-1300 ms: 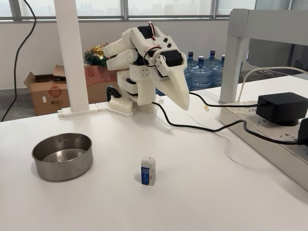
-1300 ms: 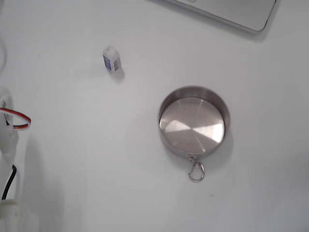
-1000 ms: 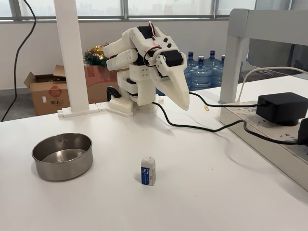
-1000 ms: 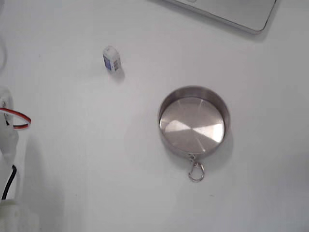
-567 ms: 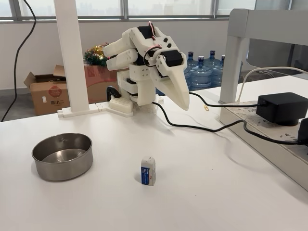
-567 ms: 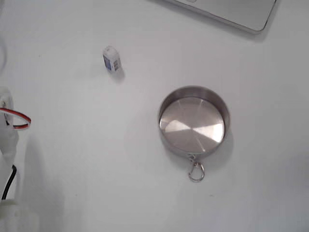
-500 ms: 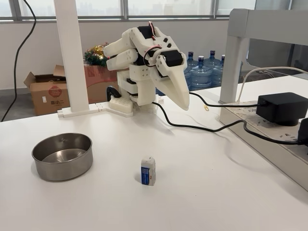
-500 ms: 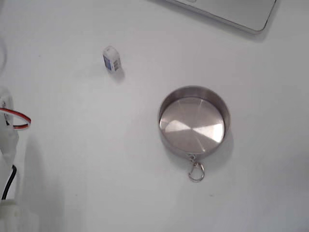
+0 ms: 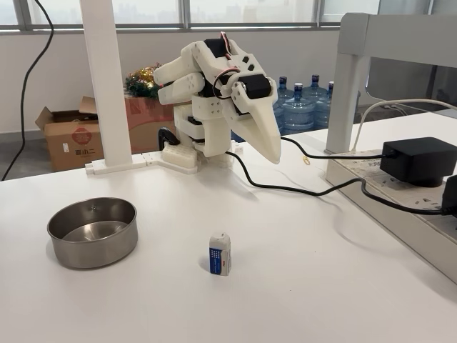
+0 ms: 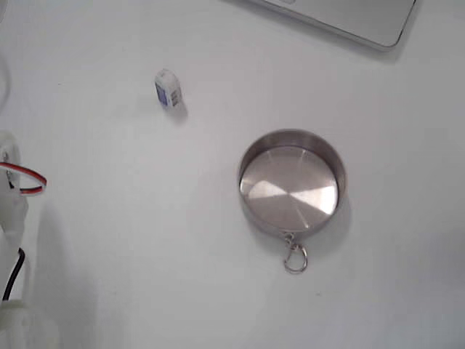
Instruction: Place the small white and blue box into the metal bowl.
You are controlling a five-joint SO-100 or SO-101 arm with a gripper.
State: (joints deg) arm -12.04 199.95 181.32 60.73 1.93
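Note:
The small white and blue box (image 9: 220, 253) stands upright on the white table, its blue label facing the camera; from above the box (image 10: 168, 89) sits upper left. The metal bowl (image 9: 92, 232) rests empty to the left of the box in the front-facing fixed view, and the bowl (image 10: 291, 183) shows a shiny inside and a small ring clip from above. The white arm is folded up at the back of the table, and its gripper (image 9: 272, 156) hangs shut, pointing down, well above and behind the box, holding nothing.
A black cable (image 9: 300, 189) runs across the table to a black power adapter (image 9: 418, 158) on the right. A white post (image 9: 106, 86) stands at the back left. A laptop edge (image 10: 341, 22) lies at the top of the downward-looking fixed view.

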